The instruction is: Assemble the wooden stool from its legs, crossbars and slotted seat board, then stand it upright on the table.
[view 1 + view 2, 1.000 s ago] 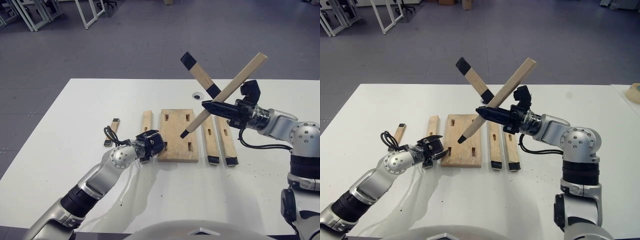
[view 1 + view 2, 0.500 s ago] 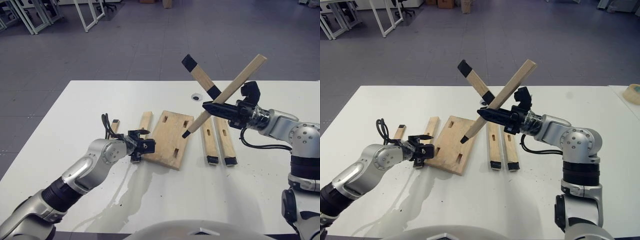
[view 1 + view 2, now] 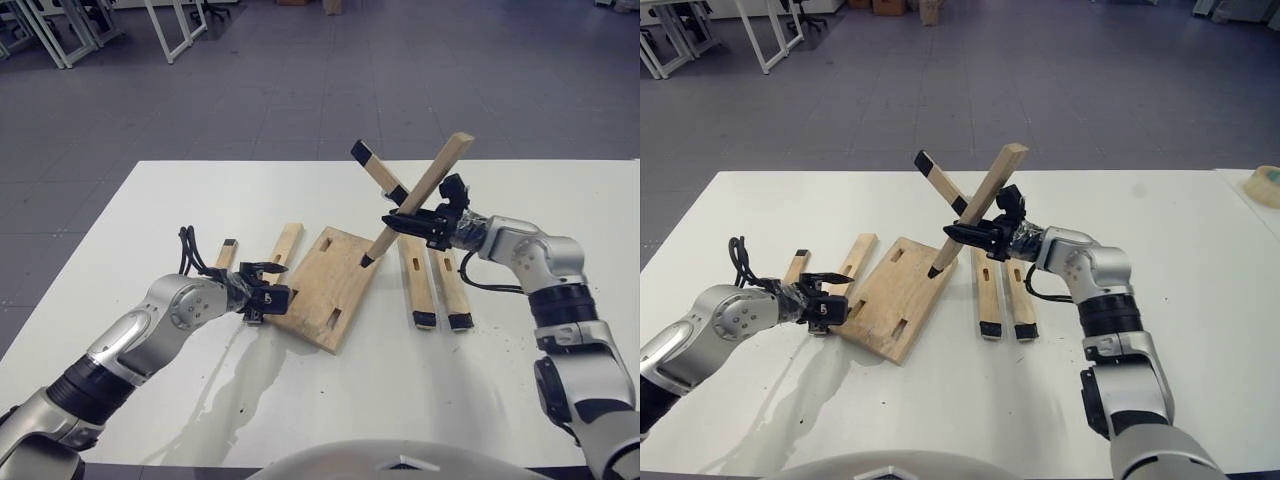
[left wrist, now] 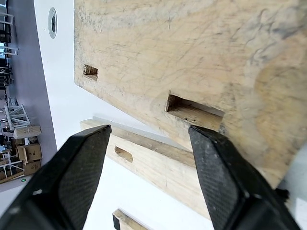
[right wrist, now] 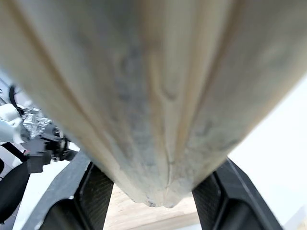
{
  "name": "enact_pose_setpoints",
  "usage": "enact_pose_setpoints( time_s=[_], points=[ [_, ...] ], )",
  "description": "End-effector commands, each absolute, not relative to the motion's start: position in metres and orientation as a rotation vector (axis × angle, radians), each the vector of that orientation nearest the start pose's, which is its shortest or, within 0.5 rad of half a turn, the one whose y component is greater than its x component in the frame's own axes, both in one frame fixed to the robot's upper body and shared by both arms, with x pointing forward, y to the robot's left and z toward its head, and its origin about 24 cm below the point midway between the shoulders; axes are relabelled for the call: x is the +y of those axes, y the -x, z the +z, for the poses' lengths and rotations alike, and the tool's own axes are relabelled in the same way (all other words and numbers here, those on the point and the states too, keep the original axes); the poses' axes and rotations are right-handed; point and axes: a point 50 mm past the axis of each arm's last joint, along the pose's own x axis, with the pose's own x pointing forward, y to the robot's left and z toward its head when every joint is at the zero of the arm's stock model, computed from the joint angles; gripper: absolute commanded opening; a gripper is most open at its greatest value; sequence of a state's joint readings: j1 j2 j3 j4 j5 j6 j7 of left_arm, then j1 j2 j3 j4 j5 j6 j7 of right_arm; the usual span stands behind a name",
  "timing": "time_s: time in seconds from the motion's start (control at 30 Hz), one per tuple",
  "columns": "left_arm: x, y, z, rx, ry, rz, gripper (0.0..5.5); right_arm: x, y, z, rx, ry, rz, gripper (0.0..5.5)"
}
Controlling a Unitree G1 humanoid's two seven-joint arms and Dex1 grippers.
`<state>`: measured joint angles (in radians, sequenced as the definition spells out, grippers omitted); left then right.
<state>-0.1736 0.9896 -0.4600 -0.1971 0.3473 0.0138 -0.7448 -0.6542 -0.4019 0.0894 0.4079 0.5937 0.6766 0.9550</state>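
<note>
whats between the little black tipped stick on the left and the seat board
A slotted wooden bar lies flat between the black-tipped stick and the seat board, as the left eye view shows.

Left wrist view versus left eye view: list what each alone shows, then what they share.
Left wrist: the inside of a slot in the seat board, close up. Left eye: the right gripper holding a leg joined to a crossbar, two pieces lying on the table. Shared: seat board, left gripper at its edge, slotted leg beside it.
</note>
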Motion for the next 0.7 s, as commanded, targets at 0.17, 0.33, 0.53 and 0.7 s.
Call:
enact_pose_setpoints(
  time_s=[0.17, 0.33, 0.53, 0.7],
  points=[
    [0.217, -0.225, 0.038, 0.534, -1.339, -1.201, 3.03, -0.134, -0.354, 0.099, 0.424, -0.206, 1.126, 2.09],
    [0.213, -0.225, 0.037, 0.518, -1.338, -1.219, 3.03, -0.130, -0.357, 0.085, 0.492, -0.142, 1.150, 2.09],
    [0.207, -0.224, 0.037, 0.490, -1.321, -1.217, 3.03, -0.128, -0.352, 0.062, 0.525, 0.156, 1.110, 2.07],
    [0.189, -0.219, 0.036, 0.440, -1.252, -1.219, 3.03, -0.124, -0.329, 0.035, 0.512, 0.253, 1.082, 2.07]
  ],
)
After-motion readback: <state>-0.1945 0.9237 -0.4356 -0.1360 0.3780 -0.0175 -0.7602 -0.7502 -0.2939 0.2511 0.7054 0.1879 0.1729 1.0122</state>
